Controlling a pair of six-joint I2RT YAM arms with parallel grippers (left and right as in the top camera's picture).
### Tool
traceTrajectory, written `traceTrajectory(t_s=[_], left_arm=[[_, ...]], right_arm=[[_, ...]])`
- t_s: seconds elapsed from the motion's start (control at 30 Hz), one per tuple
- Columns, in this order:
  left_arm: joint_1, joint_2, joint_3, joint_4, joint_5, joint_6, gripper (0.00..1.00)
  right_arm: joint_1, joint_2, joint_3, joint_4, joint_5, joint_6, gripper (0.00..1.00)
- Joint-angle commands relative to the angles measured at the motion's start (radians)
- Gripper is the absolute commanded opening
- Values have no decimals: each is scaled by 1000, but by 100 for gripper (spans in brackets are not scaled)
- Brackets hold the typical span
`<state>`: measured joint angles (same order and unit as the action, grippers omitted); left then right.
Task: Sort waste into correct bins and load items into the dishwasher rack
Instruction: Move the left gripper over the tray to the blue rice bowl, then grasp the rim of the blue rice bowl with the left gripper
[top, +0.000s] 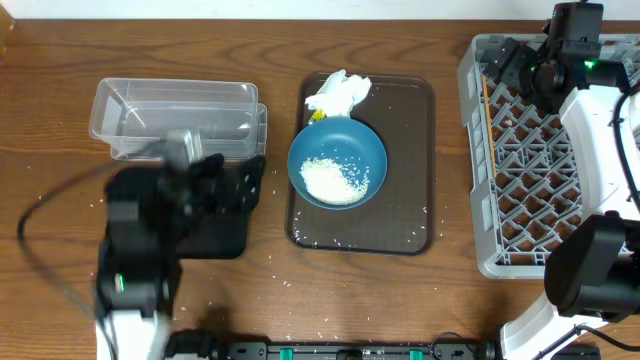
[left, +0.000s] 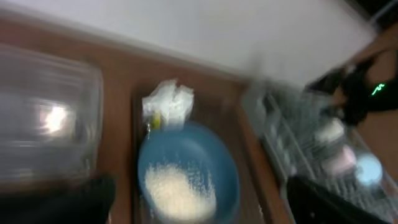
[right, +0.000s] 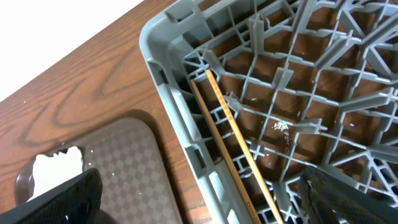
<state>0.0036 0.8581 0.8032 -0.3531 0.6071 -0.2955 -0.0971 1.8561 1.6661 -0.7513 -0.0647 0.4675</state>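
The dark-blue bowl (top: 337, 162) with white rice (top: 335, 180) sits on the brown tray; the crumpled napkin (top: 338, 92) and yellow scrap (top: 318, 115) lie behind it. My left gripper (top: 232, 180), blurred, hovers over the black tray (top: 225, 235), open and empty (left: 199, 208); its view shows the bowl (left: 186, 174), napkin (left: 166, 102), and a white cup (left: 329, 130), pink cup (left: 341, 160) and light-blue dish (left: 368, 169) in the rack. My right gripper (top: 520, 65) is open (right: 205, 208) over the rack's far left corner, above the chopsticks (right: 230, 137) lying inside.
The clear container (top: 170, 115) stands at the back left. The brown serving tray (top: 410, 130) is in the middle, the grey rack (top: 530, 170) at the right. Loose rice grains (top: 300, 255) lie scattered on the tray and the table in front.
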Motion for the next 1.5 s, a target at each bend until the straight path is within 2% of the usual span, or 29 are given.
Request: traceTrajectory(t_s=[0.0, 0.03, 0.1, 0.17, 0.23, 0.3, 0.37, 0.47, 0.57, 0.63, 0.8, 1.1, 1.17, 1.3, 1.47], left_arm=[[-23, 201, 196, -135, 161, 79, 91], [-22, 243, 230, -162, 215, 70, 91], [-24, 317, 268, -123, 341, 36, 91], [-47, 372, 291, -77, 373, 36, 91], [-82, 404, 322, -89, 289, 36, 91], [-156, 441, 386, -167, 103, 37, 91], [-248, 496, 493, -314, -102, 83, 91], [-370, 608, 675, -539, -330, 146, 91], [-473, 750, 851, -736, -414, 216, 91], [-525, 820, 906, -784, -414, 243, 91], [-621, 940, 911, -711, -414, 243, 91], [-698, 1104, 910, -607, -414, 223, 91], [-704, 1132, 910, -593, -414, 209, 89], [-710, 1192, 908, -554, -414, 189, 76], [-712, 1270, 908, -504, -414, 87, 75]], right_arm=[[-8, 3, 2, -1, -3, 11, 99], [-8, 3, 2, -1, -3, 11, 99], [-8, 3, 2, -1, -3, 11, 99], [-8, 3, 2, -1, -3, 11, 99], [-8, 3, 2, -1, -3, 11, 99], [-8, 3, 2, -1, -3, 11, 99], [-8, 3, 2, -1, -3, 11, 99], [-8, 3, 2, -1, -3, 11, 99], [-8, 3, 2, -1, -3, 11, 99], [-8, 3, 2, -1, -3, 11, 99], [-8, 3, 2, -1, -3, 11, 99], [-8, 3, 2, -1, -3, 11, 99], [-8, 3, 2, -1, -3, 11, 99], [-8, 3, 2, -1, -3, 11, 99], [-8, 3, 2, -1, -3, 11, 99]])
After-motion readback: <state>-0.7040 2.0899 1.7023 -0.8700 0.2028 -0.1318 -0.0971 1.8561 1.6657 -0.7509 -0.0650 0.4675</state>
